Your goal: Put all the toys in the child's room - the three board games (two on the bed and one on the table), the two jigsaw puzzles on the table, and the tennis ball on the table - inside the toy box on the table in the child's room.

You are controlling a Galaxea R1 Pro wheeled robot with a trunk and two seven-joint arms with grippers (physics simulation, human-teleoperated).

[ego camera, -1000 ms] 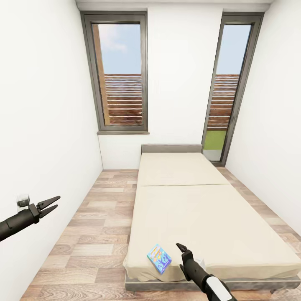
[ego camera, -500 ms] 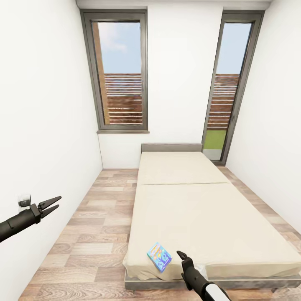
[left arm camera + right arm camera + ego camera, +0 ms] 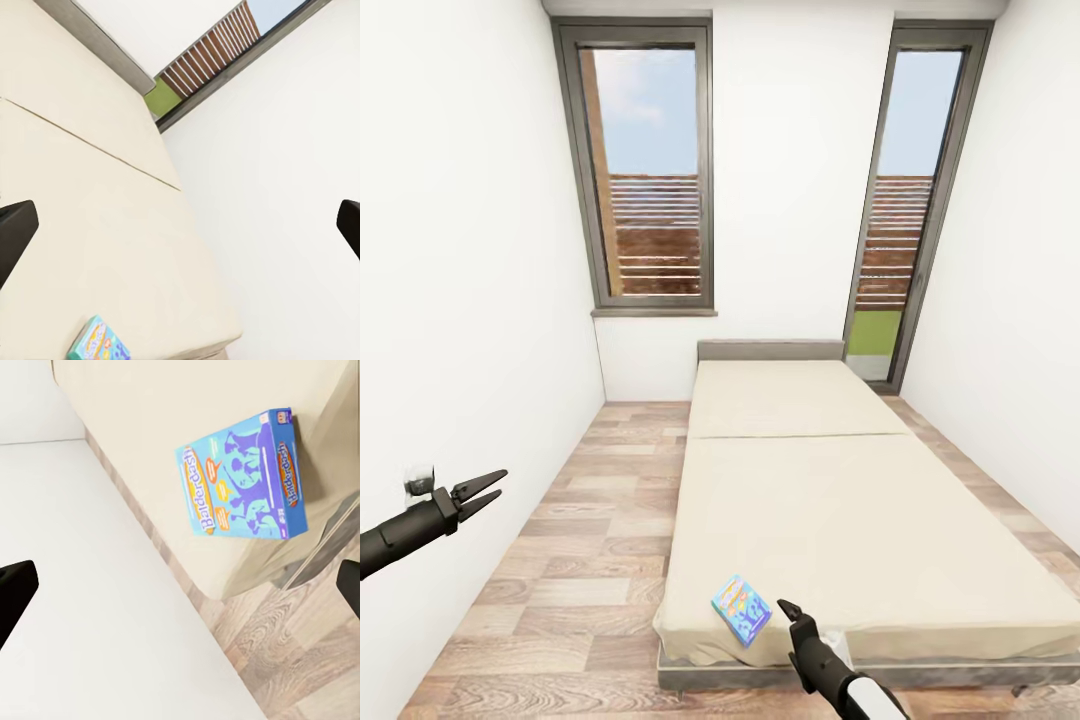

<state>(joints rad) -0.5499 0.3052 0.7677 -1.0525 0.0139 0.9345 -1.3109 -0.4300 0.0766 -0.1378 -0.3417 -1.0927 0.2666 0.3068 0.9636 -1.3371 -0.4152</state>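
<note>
While right arm [image 3: 800, 625] retreated | board game [image 3: 741, 609] unmoved on bed [image 3: 860, 520]

Right gripper [image 3: 788, 610] lower in head view than a second ago, more of arm cut off at frame edge. Board game [image 3: 741, 609] and bed [image 3: 880, 520] sit slightly higher, perhaps from small camera shift. Gap between gripper and game about same.
</note>
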